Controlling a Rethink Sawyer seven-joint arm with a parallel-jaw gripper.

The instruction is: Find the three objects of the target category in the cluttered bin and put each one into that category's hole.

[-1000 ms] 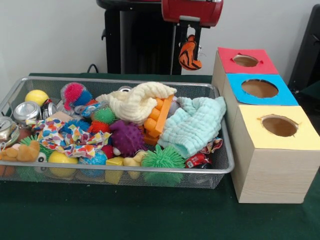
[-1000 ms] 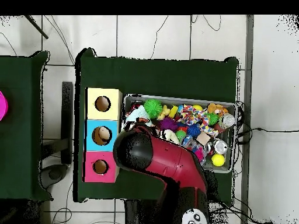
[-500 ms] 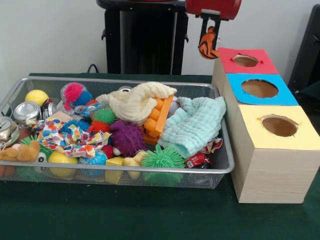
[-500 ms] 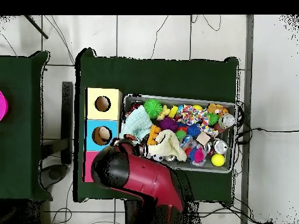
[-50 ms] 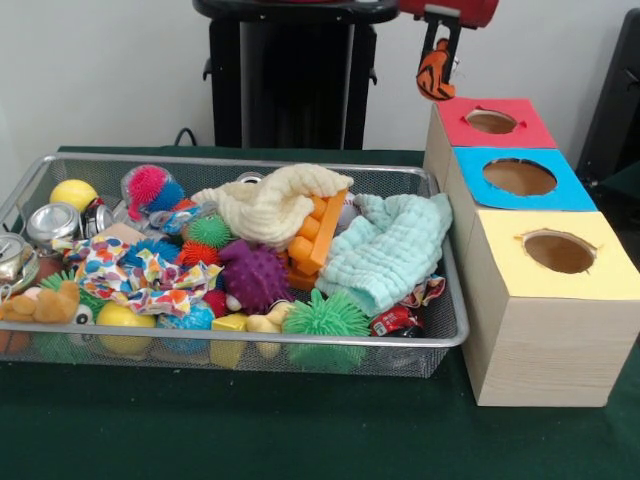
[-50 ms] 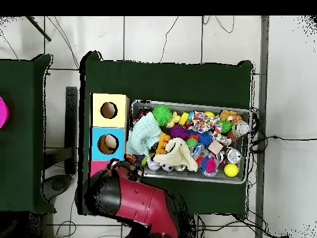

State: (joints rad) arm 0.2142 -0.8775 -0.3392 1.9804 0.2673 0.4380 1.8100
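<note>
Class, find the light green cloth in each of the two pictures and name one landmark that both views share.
Front view: the light green cloth lies at the wire bin's right end, nearest the boxes.
Overhead view: the light green cloth lies at the bin's left end, again beside the boxes.
Shared landmark: the blue-topped box, middle of the three.

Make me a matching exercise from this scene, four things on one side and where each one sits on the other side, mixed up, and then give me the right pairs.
Things:
1. tiger toy
2. yellow ball
3. light green cloth
4. yellow-topped box

Places:
A. nearest the camera in the row of three boxes, front view
B. hanging from the gripper, by the red-topped box
C. far left corner of the wire bin, front view
D. draped at the bin's right end, beside the boxes

Pairs: 1-B, 2-C, 3-D, 4-A
</note>
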